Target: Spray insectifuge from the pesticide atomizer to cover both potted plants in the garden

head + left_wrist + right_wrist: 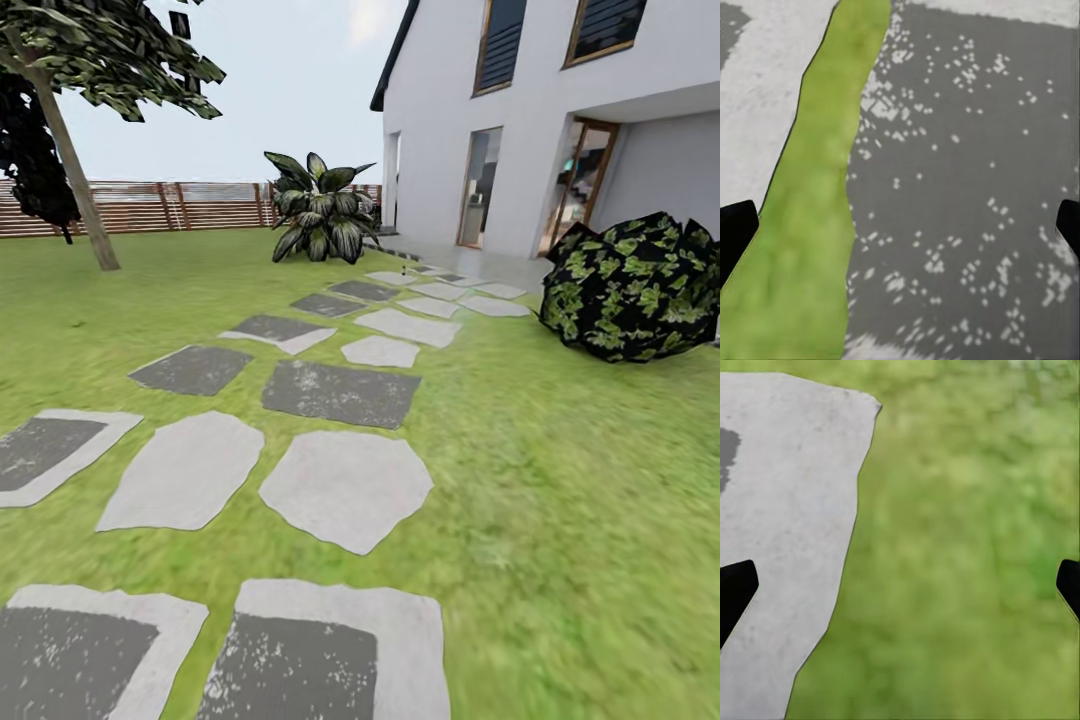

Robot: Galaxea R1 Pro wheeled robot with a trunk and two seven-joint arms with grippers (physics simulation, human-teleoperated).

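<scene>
So the robot is out on the lawn (560,480), following the stepping stones (345,488) that run from the bottom of the frame up toward the house (520,120) at upper right. The pesticide atomizer is likely the small dark upright thing far up the path, but the low rosette plants aren't anywhere in these shots. What's there instead: a tall striped-leaf plant (322,208) at center top and a dark bush (635,285) at right, neither of them a target.

Both grippers are spread wide and empty. The left gripper (900,225) hangs over a speckled grey stone, the right gripper (900,585) over grass beside a pale slab.

Biggest risk from here is probably the robot mistaking the striped plant for a target, or rolling on toward the house and past where the bottle seems to sit.
</scene>
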